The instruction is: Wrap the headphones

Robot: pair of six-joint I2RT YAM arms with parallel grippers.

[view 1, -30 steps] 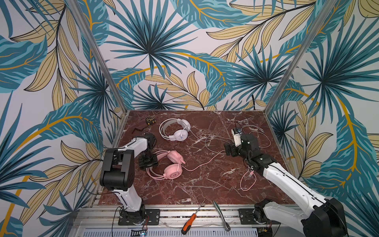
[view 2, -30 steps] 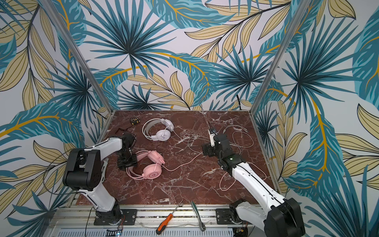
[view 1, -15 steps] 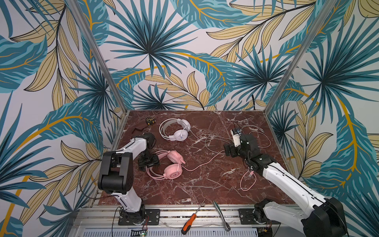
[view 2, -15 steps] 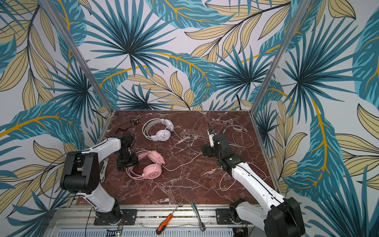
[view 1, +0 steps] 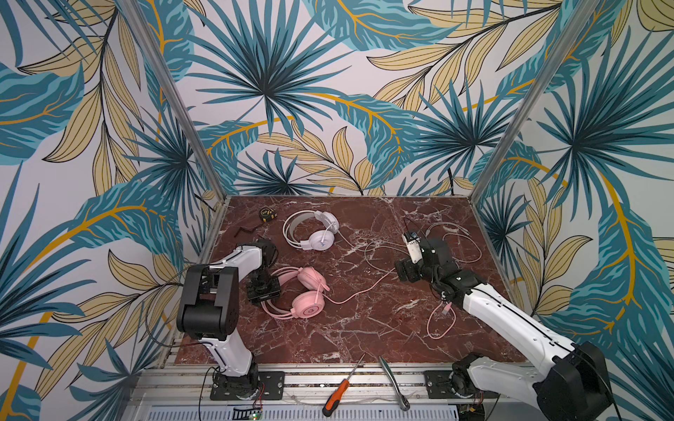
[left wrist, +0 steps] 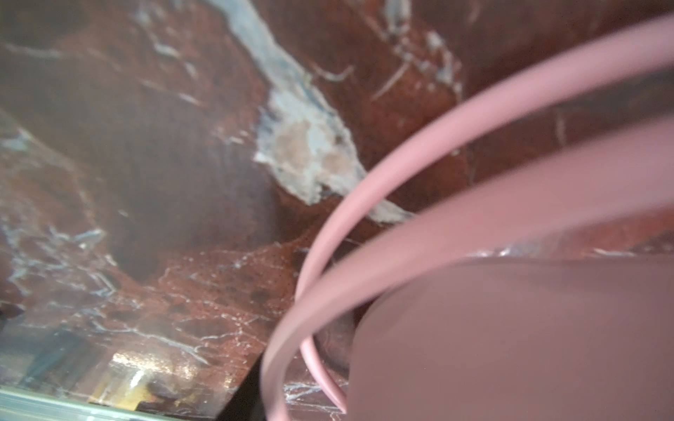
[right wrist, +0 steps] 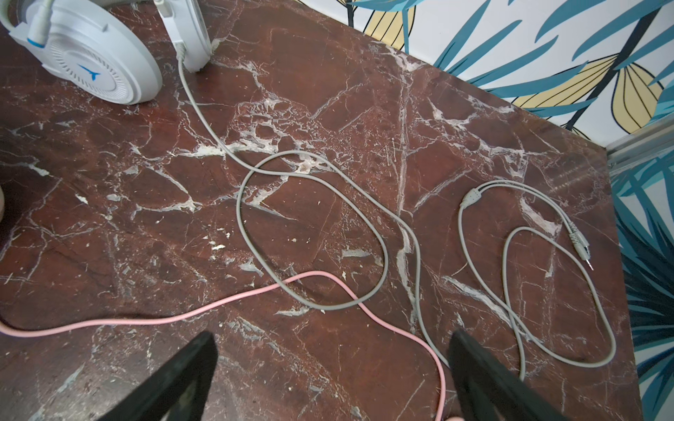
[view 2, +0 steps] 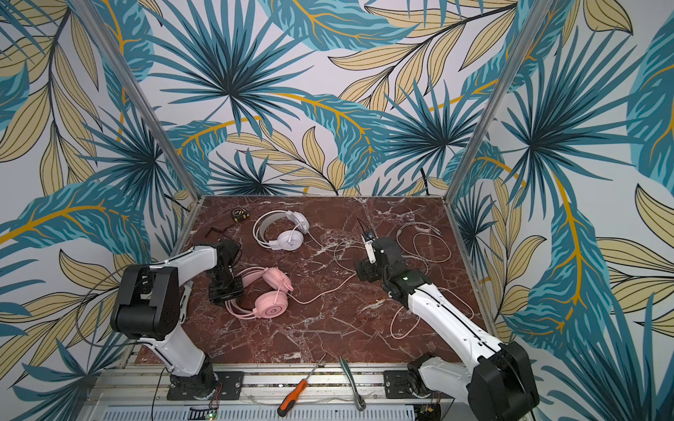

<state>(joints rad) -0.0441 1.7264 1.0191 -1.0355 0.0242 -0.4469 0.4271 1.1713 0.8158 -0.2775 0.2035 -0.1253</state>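
Fingers (right wrist: 175,382) of my right hand (right wrist: 332,337) spread wide above the pink cable (right wrist: 164,319); my left hand (view 1: 263,288) is at the pink headphones (view 1: 308,310), grip unclear.

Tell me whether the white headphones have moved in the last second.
No. In a top view the white headphones lie just where they did, the same gap right of the tape measure.

White arms (view 1: 510,313) with black joints (view 1: 208,299) and black right gripper (right wrist: 333,337).
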